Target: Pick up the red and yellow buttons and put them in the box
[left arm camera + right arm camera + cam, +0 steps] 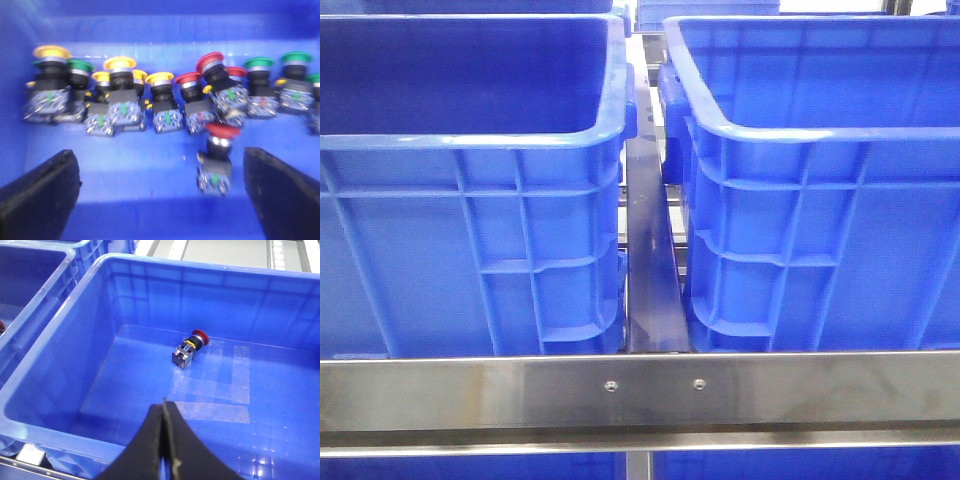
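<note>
Between the spread fingers of the left gripper (160, 195), seen in the left wrist view, a single red button (220, 155) sits apart from the others on the floor of a blue bin (150, 30). One dark finger (40, 200) shows at one lower corner of that picture and the other at the opposite corner, wide apart, with nothing held between them. The lone red button lies nearer one finger than the other, not touching either, its red cap pointing toward the row beyond it. That row runs along the far wall of the bin: yellow buttons (120, 75) at one end with a green one among them, more red buttons (210, 70) around the middle, and green buttons (260, 80) at the other end. They stand close together, several touching, their clear switch blocks toward the camera. The picture is slightly blurred, so finer detail cannot be told.

At the right gripper (164, 440), the two dark fingers are pressed together with nothing between them. It hangs above the near edge of a second blue box (60, 340). One red button (191, 347) lies on its side on the floor of this box, near the far wall and well apart from the gripper. Strips of clear tape (220, 390) are stuck to the floor beside it.

From the front view, the left crate (470, 200) and right crate (820, 200) stand side by side behind a metal rail (640, 395), with a dark bar (650, 280) in the gap between them; neither arm shows there.
</note>
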Motion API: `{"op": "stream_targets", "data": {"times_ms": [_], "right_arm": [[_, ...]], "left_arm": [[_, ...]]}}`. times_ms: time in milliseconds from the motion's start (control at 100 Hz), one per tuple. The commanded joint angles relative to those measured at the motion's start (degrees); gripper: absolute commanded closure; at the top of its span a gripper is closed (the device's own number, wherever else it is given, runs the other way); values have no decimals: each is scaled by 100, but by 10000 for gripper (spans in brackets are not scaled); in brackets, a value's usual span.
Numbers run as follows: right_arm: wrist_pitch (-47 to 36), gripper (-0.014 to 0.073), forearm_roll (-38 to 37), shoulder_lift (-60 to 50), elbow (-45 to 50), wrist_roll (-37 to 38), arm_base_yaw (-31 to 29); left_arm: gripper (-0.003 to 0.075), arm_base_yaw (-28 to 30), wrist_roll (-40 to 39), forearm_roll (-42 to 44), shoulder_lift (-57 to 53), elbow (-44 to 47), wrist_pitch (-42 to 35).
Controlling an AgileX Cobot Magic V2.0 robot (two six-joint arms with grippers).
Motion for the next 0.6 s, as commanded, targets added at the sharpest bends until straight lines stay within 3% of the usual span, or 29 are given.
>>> {"op": "stream_targets", "data": {"times_ms": [0,250,590], "right_arm": [[-389,662,21,3,-145,-42,1],[-389,662,21,3,-145,-42,1],[-390,662,21,3,-145,-42,1]], "left_arm": [[121,133,-26,69,326,-384,-375],[121,637,122,33,1236,-604,-473],[121,637,144,107,1974,-614,-1060]]}}
